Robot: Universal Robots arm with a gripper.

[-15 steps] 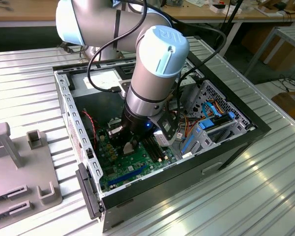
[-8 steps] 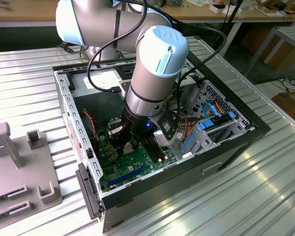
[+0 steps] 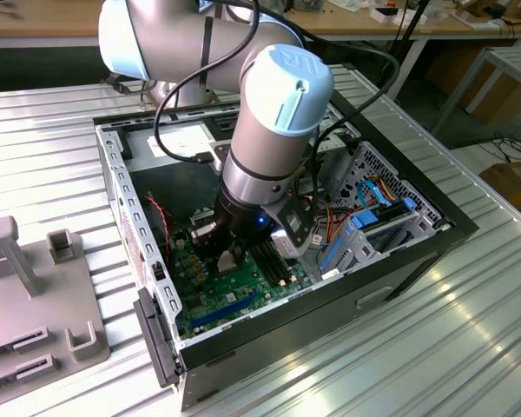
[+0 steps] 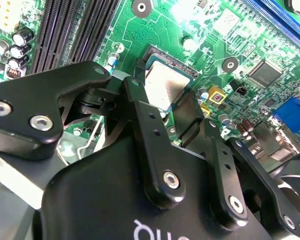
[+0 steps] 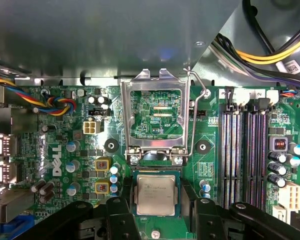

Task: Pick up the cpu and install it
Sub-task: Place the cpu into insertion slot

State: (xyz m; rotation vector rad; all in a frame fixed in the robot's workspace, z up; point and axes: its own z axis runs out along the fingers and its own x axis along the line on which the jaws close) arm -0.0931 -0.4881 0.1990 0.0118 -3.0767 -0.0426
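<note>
Cpu (image 5: 155, 194), a small flat square chip with a silvery-grey metal top, lies in the black-framed square socket (image 5: 155, 171) on the green motherboard (image 5: 210, 170). The socket's metal retention frame (image 5: 155, 117) stands flipped up beside it. The black gripper (image 4: 162, 100) has its jaws set narrow, one each side of the chip. Clamped or merely flanking, I cannot tell.

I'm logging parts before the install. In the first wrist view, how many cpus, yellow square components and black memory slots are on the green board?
cpu: 1
yellow square components: 2
black memory slots: 4
Total: 7
</note>
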